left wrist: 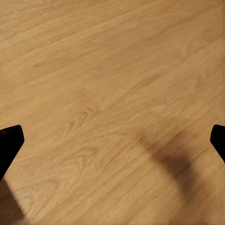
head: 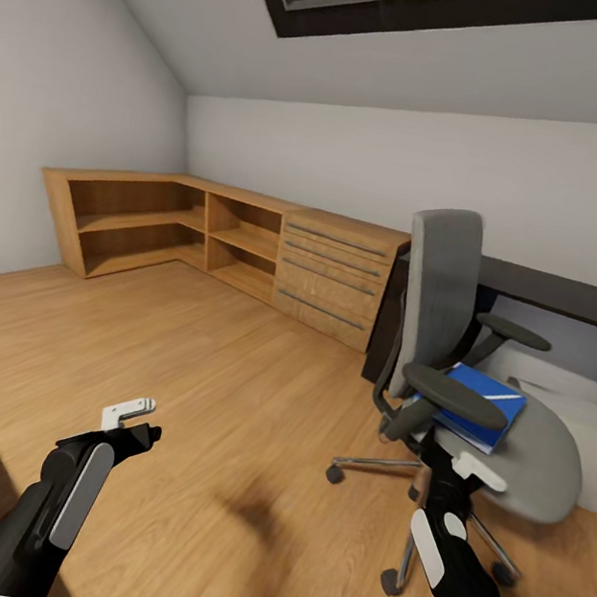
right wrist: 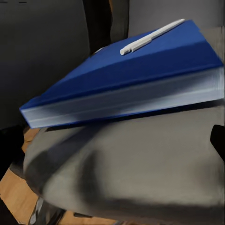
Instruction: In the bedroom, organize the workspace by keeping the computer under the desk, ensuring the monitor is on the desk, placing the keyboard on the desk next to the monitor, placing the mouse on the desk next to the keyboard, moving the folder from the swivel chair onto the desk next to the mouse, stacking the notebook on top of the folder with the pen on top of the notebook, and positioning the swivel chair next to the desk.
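A bright blue rectangular folder with a pale edge (right wrist: pixel 126 84) lies on the seat of the grey padded swivel chair (head: pixel 481 368), a thin pale pen (right wrist: pixel 150 37) resting on top. The right gripper (head: pixel 454 459), fingers spread, sits low at the seat's front edge facing the folder; the left gripper (head: pixel 129 413) hangs spread over wooden floor (left wrist: pixel 112 70). To lift well, I judge it should close on the pale edge and stay level, lest the pen roll off.
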### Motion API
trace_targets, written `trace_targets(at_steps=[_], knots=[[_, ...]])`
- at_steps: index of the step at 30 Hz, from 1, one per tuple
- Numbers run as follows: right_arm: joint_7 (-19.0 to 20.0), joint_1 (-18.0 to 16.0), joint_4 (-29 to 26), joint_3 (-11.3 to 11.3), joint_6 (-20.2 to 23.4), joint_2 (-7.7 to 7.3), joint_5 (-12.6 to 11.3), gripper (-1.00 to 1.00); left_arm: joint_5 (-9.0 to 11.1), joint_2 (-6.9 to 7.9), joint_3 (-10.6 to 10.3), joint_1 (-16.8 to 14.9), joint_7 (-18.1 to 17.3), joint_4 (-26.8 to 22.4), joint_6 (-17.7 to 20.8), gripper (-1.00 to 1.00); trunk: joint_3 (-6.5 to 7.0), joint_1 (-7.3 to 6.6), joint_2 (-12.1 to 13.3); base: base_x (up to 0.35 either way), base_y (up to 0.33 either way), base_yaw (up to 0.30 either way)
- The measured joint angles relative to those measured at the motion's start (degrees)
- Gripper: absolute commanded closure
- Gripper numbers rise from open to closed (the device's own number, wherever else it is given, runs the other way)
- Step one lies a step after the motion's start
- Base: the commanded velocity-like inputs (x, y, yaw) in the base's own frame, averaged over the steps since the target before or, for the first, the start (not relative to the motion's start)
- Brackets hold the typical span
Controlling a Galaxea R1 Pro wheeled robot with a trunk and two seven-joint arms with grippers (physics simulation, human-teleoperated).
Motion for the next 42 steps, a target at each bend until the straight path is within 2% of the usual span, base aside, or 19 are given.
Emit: trace_targets(at_steps=[14,36,42], knots=[[0.09,0.02,-0.01,-0.31,-1.23,-0.13,-0.03,-1.00,0.00,0.00,-0.03,0.00,0.05,-0.12,0.06,-1.00,0.76,0.00,0.00,-0.087,0.000,-0.233],[0.02,0.03,0.24,-0.53,-1.17,-0.46,-0.51,-1.00,-0.08,0.04,0.15,0.00,0.11,-2.27,0.01,-1.00,1.96,0.00,0.00,-0.004,0.000,-0.246],[-0.03,0.05,0.31,-0.75,-1.10,-0.39,-0.86,-1.00,-0.11,0.01,0.18,0.01,0.09,-2.47,0.03,-1.00,2.05,0.00,0.00,0.000,0.000,-0.085]])
